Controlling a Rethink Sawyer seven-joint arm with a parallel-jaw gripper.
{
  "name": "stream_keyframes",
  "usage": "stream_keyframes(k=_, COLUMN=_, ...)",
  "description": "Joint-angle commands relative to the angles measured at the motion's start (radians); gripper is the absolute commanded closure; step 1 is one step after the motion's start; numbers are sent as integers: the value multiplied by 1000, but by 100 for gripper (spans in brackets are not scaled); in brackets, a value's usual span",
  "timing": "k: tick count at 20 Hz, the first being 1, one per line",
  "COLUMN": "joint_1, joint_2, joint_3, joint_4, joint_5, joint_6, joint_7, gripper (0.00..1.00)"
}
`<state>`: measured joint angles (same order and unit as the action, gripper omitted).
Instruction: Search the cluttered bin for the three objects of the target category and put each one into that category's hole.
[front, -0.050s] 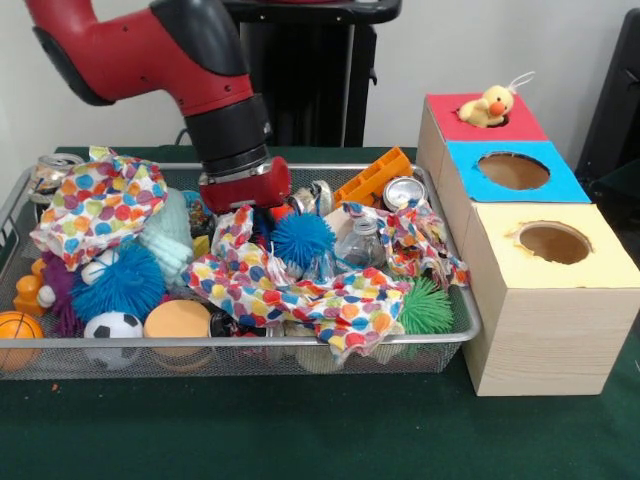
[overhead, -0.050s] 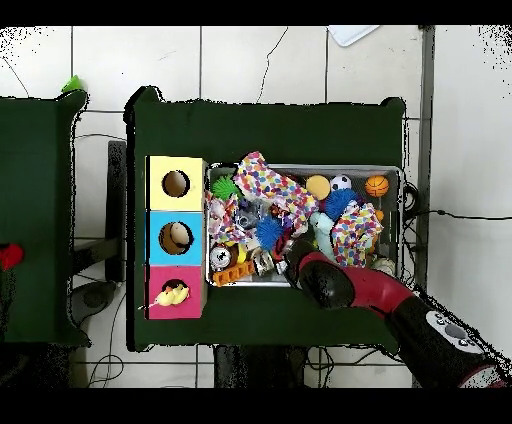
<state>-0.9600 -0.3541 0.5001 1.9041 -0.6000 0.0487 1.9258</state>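
The arm reaches low into the wire bin (front, -0.050s: 455, 300), its gripper (front, -0.050s: 245, 195) buried among the polka-dot cloths (front, -0.050s: 300, 290) by the blue spiky ball (front, -0.050s: 300, 238); whether it grips anything I cannot tell. A yellow duck toy (front, -0.050s: 488, 106) sits at the red box's hole (front, -0.050s: 487, 118), probably 1 of 3 targets delivered. The blue hole (front, -0.050s: 513, 170) and yellow hole (front, -0.050s: 554, 242) look unused.

A yellow plush duck (front, -0.050s: 487, 106) sat in the red box's hole (front, -0.050s: 497, 117); the wire bin (front, -0.050s: 250, 343) held jumbled toys.
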Motion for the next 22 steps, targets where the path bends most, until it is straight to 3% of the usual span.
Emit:
stream_keyframes(k=1, joint_1=47, joint_2=-13, joint_3=63, joint_4=44, joint_5=79, joint_6=138, joint_7=74, gripper=100)
stream_keyframes(k=22, joint_1=29, joint_2=-117, joint_3=123, joint_4=136, joint_5=228, joint_6=412, joint_7=-3, gripper=100)
